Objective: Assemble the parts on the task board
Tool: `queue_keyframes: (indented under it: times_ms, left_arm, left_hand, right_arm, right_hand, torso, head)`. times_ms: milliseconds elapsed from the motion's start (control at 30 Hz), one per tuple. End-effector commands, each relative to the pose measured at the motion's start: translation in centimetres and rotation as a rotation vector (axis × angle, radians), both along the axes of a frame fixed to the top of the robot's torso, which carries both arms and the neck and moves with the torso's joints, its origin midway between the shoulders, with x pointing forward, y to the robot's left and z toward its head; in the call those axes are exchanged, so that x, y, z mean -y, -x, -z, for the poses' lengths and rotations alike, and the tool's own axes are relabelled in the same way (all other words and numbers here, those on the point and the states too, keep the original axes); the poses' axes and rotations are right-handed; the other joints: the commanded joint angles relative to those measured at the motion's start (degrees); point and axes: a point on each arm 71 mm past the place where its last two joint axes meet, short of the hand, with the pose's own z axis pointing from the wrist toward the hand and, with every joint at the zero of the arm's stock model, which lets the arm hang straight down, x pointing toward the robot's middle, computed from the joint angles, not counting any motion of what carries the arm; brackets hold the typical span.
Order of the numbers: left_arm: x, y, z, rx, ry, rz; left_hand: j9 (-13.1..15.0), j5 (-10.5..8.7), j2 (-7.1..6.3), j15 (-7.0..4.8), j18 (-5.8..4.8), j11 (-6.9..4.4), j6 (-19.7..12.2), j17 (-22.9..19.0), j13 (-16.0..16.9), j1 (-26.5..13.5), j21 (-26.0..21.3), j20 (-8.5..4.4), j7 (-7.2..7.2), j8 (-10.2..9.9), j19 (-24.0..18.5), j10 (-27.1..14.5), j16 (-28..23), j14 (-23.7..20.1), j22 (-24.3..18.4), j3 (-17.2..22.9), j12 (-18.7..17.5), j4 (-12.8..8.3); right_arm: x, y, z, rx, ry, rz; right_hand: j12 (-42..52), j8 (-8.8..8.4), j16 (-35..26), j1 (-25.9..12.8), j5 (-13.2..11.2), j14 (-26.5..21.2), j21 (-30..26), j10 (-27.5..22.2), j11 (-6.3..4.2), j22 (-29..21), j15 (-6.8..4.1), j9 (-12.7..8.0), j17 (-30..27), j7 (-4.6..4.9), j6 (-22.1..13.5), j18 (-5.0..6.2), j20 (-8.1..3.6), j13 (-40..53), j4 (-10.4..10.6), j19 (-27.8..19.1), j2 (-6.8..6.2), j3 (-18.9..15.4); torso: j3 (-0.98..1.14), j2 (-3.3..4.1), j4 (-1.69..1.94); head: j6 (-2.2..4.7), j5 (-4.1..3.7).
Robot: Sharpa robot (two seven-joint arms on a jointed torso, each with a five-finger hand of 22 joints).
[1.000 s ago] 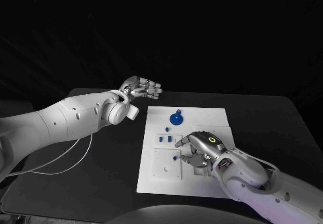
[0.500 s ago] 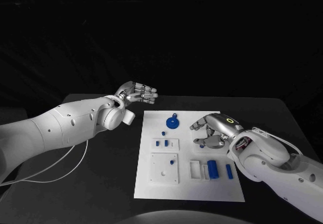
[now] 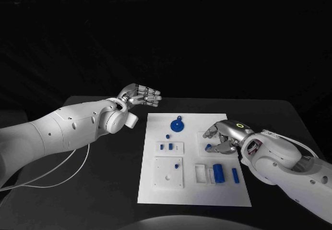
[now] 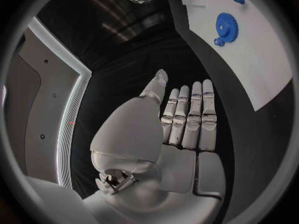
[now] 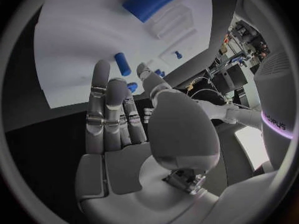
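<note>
Right hand: centre-right of the head view, over the right part of the task board. Fingers curled loosely downward; whether they pinch anything cannot be told. A small blue piece shows just at the fingertips; contact not determinable. In the right wrist view the hand has its fingers extended side by side with nothing between them.

Left hand: upper centre-left of the head view, raised beyond the far edge of the desk, well apart from the board. Palm turned sideways, fingers only slightly bent, nothing held. In the left wrist view the hand shows fingers lying straight and close together.

Task board: white plate, centre of the head view, flat on the black desk.

Parts on the board:
- Blue gear, upper middle of the board.
- Small white plate with blue pegs, left-centre.
- Larger white square plate, lower left, with one small blue peg on it.
- Blue cylinder, lower right, lying beside a white holder.
- Narrow blue bar, just right of the cylinder.

White cable: on the desk, left of the frame.
</note>
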Motion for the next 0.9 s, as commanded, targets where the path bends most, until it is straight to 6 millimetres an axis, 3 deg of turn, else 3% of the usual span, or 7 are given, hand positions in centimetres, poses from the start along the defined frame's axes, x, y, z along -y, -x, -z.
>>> queue_keyframes:
  times_ms: [33, 200, 267, 333, 433, 633, 900]
  left_arm:
    - [0.13, 0.05, -0.05, 0.002, 0.013, 0.014]
    - [0.09, 0.05, -0.03, 0.002, 0.012, 0.014]
    - [0.07, 0.05, -0.02, 0.001, 0.012, 0.013]
    - [0.06, 0.05, -0.01, 0.001, 0.012, 0.013]
    - [0.01, 0.04, 0.01, 0.001, 0.011, 0.012]
    - [-0.02, 0.05, 0.04, -0.001, 0.012, 0.011]
    - [-0.09, 0.05, 0.07, -0.002, 0.011, 0.010]
  left_hand:
    - [0.0, -0.06, 0.64, -0.03, 0.47, 0.10, -0.2, 0.0, -0.1, -0.1, 0.2, -0.02, 0.30, -0.2, 0.3, -0.1, 0.0, -0.4, -0.1, -0.4, 0.1, 0.0]
    - [0.0, -0.06, 0.64, -0.03, 0.47, 0.10, -0.2, 0.0, -0.1, -0.1, 0.2, -0.02, 0.30, -0.2, 0.3, -0.1, 0.0, -0.4, -0.1, -0.4, 0.1, 0.0]
    - [0.0, -0.06, 0.64, -0.03, 0.47, 0.10, -0.2, 0.0, -0.1, -0.1, 0.2, -0.02, 0.30, -0.2, 0.3, -0.1, 0.0, -0.4, -0.1, -0.4, 0.1, 0.0]
    - [0.0, -0.06, 0.64, -0.03, 0.47, 0.10, -0.2, 0.0, -0.1, -0.1, 0.2, -0.02, 0.30, -0.2, 0.3, -0.1, 0.0, -0.4, -0.1, -0.4, 0.1, 0.0]
    - [0.0, -0.09, 0.75, -0.04, 0.47, 0.10, -0.1, 0.0, -0.1, -0.1, 0.3, -0.03, 0.30, -0.2, 0.4, -0.1, 0.0, -0.4, -0.2, -0.5, 0.1, 0.0]
    - [0.0, -0.09, 0.75, -0.04, 0.47, 0.10, -0.1, 0.0, -0.1, -0.1, 0.3, -0.03, 0.30, -0.2, 0.4, -0.1, 0.0, -0.4, -0.2, -0.5, 0.1, 0.0]
    - [0.0, -0.09, 0.89, -0.04, 0.47, 0.09, -0.1, 0.0, -0.1, -0.1, 0.3, -0.04, 0.28, -0.2, 0.4, -0.1, 0.0, -0.3, -0.3, -0.5, 0.1, 0.1]
  right_arm:
    - [0.00, 0.15, 0.70, -0.043, 0.063, -0.005]
    - [0.02, 0.09, 0.96, -0.042, 0.068, 0.003]
    - [0.12, 0.00, 1.09, -0.042, 0.070, 0.010]
    - [0.16, -0.05, 1.17, -0.040, 0.070, 0.014]
    - [0.08, -0.07, 1.24, -0.038, 0.066, 0.015]
    - [-0.13, -0.04, 1.27, -0.031, 0.058, 0.011]
    - [-0.35, 0.00, 1.26, -0.024, 0.054, 0.006]
  right_hand:
    - [0.2, 0.09, 0.2, 0.4, 0.2, -0.1, -0.3, 0.2, -0.20, -0.2, 0.30, -0.1, -0.1, 0.22, -0.2, -0.60, -0.05, 0.0, 0.3, 1.2, 0.16, 0.0]
    - [0.2, 0.07, 0.2, 0.3, 0.5, 0.0, -0.3, 1.8, -0.69, -0.3, -0.04, -0.1, 0.0, 0.46, 0.3, -1.02, -0.51, 0.0, -0.8, 1.4, 0.81, 1.9]
    - [0.0, 0.08, 0.3, 0.0, -1.0, 0.1, 0.2, 3.8, -1.01, 0.2, -0.22, -0.1, 0.0, 0.91, 0.5, -0.98, -0.64, -0.1, -1.6, 1.2, 1.19, 5.9]
    - [0.1, 0.02, 0.4, -1.3, -1.1, 0.1, 0.9, 5.0, -1.35, 1.0, -0.31, -0.1, 0.1, 1.10, 0.8, -1.10, -0.82, -0.1, -2.1, 0.7, 0.56, 9.9]
    - [0.1, 0.13, 0.5, -2.1, -1.2, 0.2, 1.7, 6.2, -1.70, 1.9, -0.48, -0.1, 0.2, 1.47, 1.9, -1.28, -1.03, 0.0, -2.0, 0.2, 0.67, 13.5]
    - [0.2, 0.29, 0.7, -2.4, -1.2, 0.3, 2.6, 9.9, -2.63, 3.0, -1.05, 0.0, 0.4, 2.08, 5.1, -1.81, -1.58, 0.0, -1.6, -0.3, 1.67, 16.6]
    - [0.2, 0.16, 0.8, -2.2, -1.3, 0.1, 3.3, 12.5, -3.50, 4.1, -2.04, 0.0, 0.8, 1.64, 7.7, -2.54, -2.57, 0.1, -1.3, -0.8, 2.81, 16.8]
  torso:
    - [0.04, 0.02, 0.06]
    - [0.03, 0.01, 0.07]
    - [-0.01, -0.01, 0.08]
    - [0.00, 0.00, 0.08]
    - [0.01, 0.02, 0.03]
    - [0.00, 0.00, 0.07]
    - [-0.02, 0.00, 0.06]
  head:
    - [-0.10, 0.07]
    - [-0.12, 0.02]
    - [-0.20, 0.05]
    - [-0.23, 0.08]
    - [-0.32, 0.09]
    - [-0.42, 0.09]
    - [-0.68, 0.11]
